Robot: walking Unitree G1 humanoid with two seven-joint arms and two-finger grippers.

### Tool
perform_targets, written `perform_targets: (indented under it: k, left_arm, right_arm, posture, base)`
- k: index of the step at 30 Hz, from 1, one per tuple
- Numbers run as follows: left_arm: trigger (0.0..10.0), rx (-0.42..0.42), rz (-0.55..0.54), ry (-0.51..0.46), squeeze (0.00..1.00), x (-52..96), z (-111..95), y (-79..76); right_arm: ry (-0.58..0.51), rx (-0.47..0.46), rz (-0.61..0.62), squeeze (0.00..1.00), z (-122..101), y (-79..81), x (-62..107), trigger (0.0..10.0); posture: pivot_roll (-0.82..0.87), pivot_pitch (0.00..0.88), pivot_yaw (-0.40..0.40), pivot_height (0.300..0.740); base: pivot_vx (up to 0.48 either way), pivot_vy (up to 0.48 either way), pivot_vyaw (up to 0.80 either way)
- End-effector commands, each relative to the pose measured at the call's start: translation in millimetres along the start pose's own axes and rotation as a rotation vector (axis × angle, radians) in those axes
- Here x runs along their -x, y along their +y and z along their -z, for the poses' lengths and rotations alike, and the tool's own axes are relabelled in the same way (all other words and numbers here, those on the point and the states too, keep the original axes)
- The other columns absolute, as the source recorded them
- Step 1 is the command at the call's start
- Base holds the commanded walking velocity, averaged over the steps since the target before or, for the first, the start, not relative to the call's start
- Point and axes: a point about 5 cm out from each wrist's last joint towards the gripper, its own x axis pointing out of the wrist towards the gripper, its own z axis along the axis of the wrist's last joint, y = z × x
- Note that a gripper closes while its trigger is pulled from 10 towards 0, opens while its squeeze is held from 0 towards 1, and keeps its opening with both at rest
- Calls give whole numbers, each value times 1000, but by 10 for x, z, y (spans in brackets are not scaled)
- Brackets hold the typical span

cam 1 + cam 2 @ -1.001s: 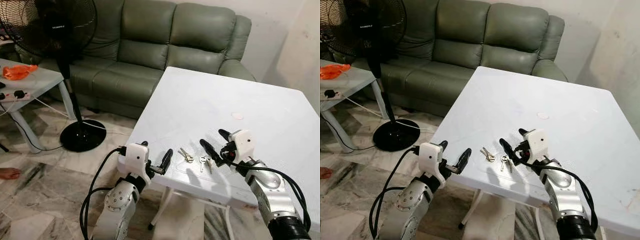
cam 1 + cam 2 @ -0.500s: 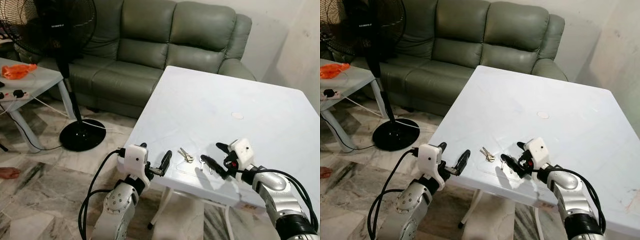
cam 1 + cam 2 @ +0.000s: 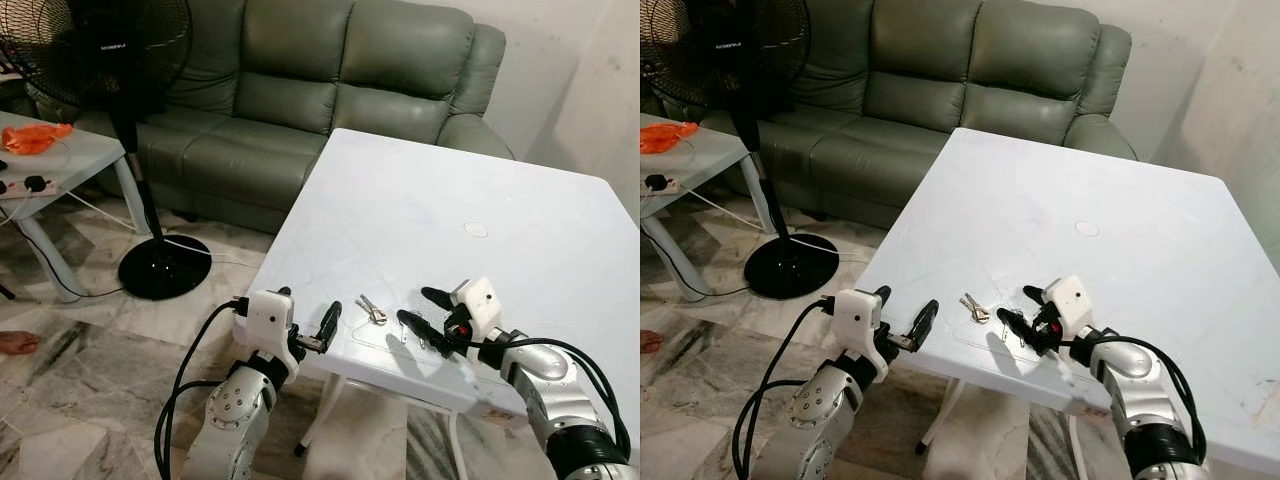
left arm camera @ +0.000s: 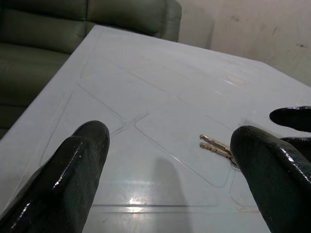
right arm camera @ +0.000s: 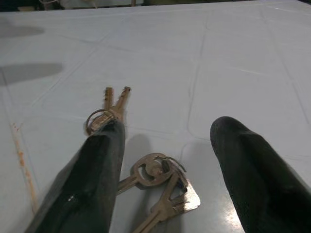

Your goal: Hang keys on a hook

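Two sets of keys are lying flat on the white table (image 3: 480,200), both near its front edge in the lower middle of the head camera frames. The right gripper (image 3: 425,311) is down low over the tabletop with its two black fingers spread apart, straddling the nearer key bunch (image 5: 163,187). In the right wrist view those keys sit on a ring between the fingertips (image 5: 97,170), nothing clamped on them. The second pair of keys (image 3: 371,311) lies just beside, a bit further toward the left arm, also flat on the table.

The left gripper (image 3: 310,330) hangs at the table's front-left corner, fingers apart too and holding nothing. Its wrist camera looks across the tabletop toward that second pair of keys.

Background stuff: a green leather sofa (image 3: 330,90) across the top of the frame, a black standing fan (image 3: 120,60) in the upper left, and a small side table (image 3: 60,165) at the left edge with something orange (image 3: 38,137) on it. Marble-pattern floor (image 3: 90,350) underneath.
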Motion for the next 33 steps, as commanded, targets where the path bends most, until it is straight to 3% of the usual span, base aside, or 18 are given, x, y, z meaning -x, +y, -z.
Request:
perform_targets:
  k: [1,2,15,16,17,19,20,25,26,27,28,31,33]
  left_arm:
    - [10000,54,19,-16,0,-19,-15,-174]
    - [10000,54,19,-16,0,-18,-16,-175]
    - [10000,69,7,-15,0,-1,-12,-190]
    - [10000,69,7,-15,0,-1,-12,-192]
    - [10000,70,7,-15,0,-1,-12,-194]
    - [10000,71,6,-15,0,-2,-11,-195]
    - [10000,72,6,-15,0,-1,-12,-195]
    - [10000,75,2,-15,0,1,-11,-197]
    - [10000,76,1,-14,0,1,-10,-197]
    - [10000,76,0,-13,0,1,-9,-197]
    - [10000,78,0,-13,0,1,-9,-197]
    - [10000,78,0,-13,0,-1,-9,-196]
    - [10000,80,1,-15,0,-3,-12,-195]
  right_arm:
    - [6,9,-11,0,-9,0,-21,7451]
    - [10,10,-15,0,-5,9,-29,10000]
    - [55,31,25,0,31,2,-86,10000]
    - [57,33,33,0,31,-8,-85,6667]
    - [60,34,40,0,33,-19,-83,4706]
    - [68,36,52,0,38,-32,-79,4627]
    - [62,44,52,0,32,-36,-75,0]
    - [77,57,49,0,44,-85,-24,0]
    - [82,56,36,0,50,-87,-11,8353]
    - [84,53,28,0,54,-90,-4,8353]
    - [73,52,11,0,49,-91,12,10000]
    - [86,51,14,0,66,-114,41,10000]
    - [94,52,21,0,77,-129,56,7961]
  posture:
    - [38,73,-105,740]
    - [39,72,-105,740]
    - [47,71,-115,740]
    - [46,71,-115,740]
    - [47,72,-116,740]
    - [47,73,-116,740]
    - [47,73,-116,740]
    - [44,79,-115,740]
    - [42,81,-114,740]
    - [42,81,-114,740]
    - [42,81,-114,740]
    - [39,82,-113,740]
    - [38,82,-112,740]
  base:
    - [0,0,0]
    - [0,0,0]
    - [0,0,0]
    - [0,0,0]
    - [0,0,0]
    - [0,0,0]
    - [0,0,0]
    - [0,0,0]
    - [0,0,0]
    - [0,0,0]
    - [0,0,0]
    - [0,0,0]
    - [0,0,0]
